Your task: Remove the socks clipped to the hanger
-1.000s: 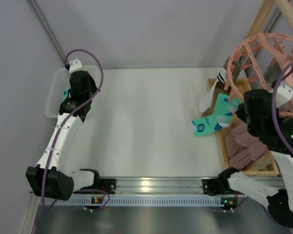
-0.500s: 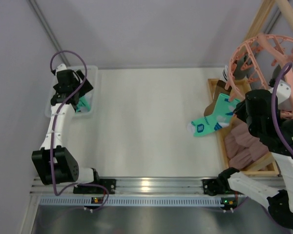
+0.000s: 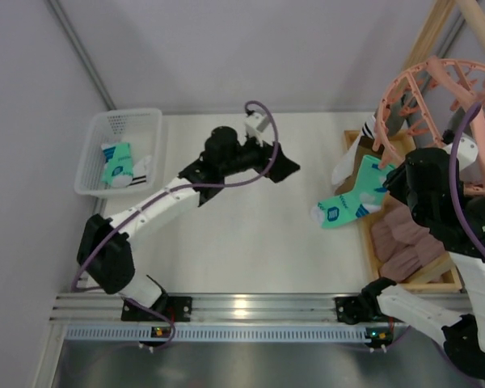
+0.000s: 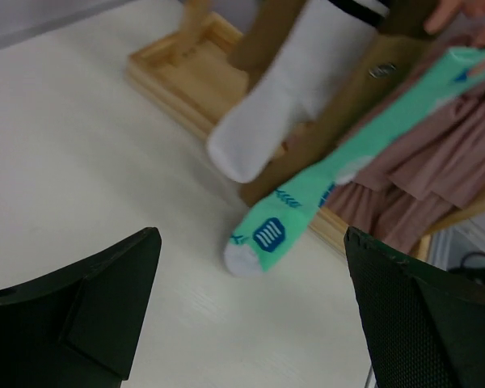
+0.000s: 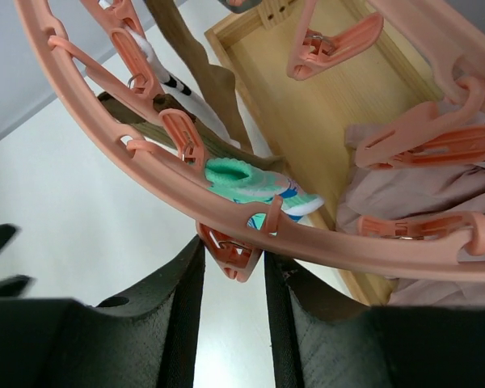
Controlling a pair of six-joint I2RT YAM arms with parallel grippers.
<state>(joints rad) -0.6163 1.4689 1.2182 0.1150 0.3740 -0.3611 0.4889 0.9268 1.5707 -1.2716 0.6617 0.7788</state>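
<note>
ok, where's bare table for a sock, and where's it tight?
Free: mid table, between the left arm and the wooden tray; also the far strip behind the left gripper. Crowded: right side under the hanger, socks hanging by the tray.

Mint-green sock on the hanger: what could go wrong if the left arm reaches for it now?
1. The white sock hangs close beside the mint-green sock; the open left gripper might catch both.
2. The right gripper flanks a clip; if the sock is still clipped, pulling may tilt the hanger.
</note>
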